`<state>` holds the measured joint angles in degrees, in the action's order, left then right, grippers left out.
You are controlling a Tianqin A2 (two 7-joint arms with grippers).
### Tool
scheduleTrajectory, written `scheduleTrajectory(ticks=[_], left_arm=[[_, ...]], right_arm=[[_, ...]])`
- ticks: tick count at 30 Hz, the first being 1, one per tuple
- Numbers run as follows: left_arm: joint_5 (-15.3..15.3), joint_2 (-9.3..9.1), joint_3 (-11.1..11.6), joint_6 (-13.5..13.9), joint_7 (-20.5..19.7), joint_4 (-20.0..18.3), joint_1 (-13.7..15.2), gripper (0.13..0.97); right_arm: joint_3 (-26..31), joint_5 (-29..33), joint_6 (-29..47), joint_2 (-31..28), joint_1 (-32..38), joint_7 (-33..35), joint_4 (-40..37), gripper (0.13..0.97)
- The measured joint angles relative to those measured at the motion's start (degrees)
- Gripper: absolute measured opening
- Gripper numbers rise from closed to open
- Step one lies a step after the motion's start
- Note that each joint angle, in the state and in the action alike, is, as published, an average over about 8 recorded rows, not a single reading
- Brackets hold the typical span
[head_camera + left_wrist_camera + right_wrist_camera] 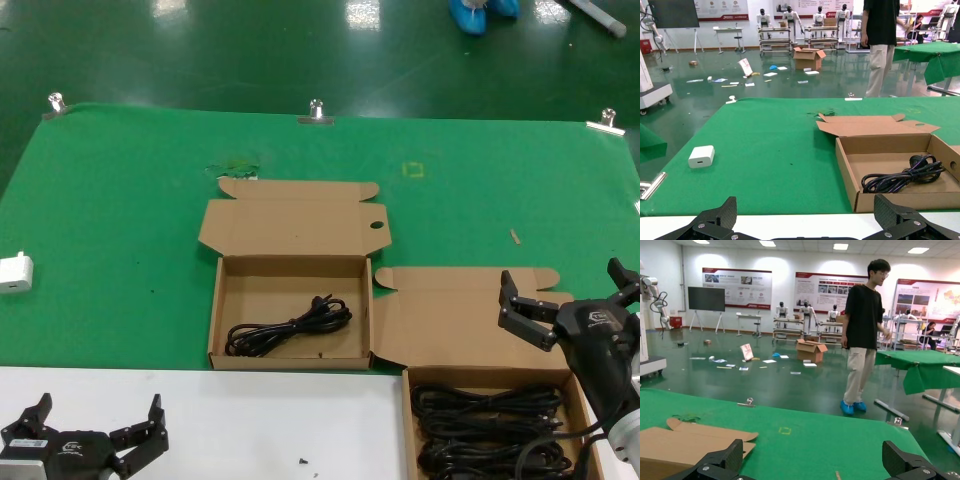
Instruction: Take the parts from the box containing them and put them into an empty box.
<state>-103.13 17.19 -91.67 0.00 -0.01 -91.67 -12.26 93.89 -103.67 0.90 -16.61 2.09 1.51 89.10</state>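
Right gripper (568,300) hangs wide open and empty above the full box (590,440) of cords (490,430) at the table's near right corner. Left gripper (95,420) rests open at the near left edge.

Head view: looks steeply down on the green table (120,200) from its near edge. Left wrist view: sits low at the near edge, faces across toward the hall, sharing the open box (900,165) (290,310). Right wrist view: higher, faces the far edge.
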Motion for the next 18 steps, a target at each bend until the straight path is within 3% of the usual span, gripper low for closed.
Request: scheduleTrajectory(ticks=[18], left_arm=[[0.0, 0.0, 0.0, 0.0, 0.0, 0.0, 0.0, 0.966]], right_arm=[[0.0, 0.0, 0.0, 0.0, 0.0, 0.0, 0.0, 0.966]])
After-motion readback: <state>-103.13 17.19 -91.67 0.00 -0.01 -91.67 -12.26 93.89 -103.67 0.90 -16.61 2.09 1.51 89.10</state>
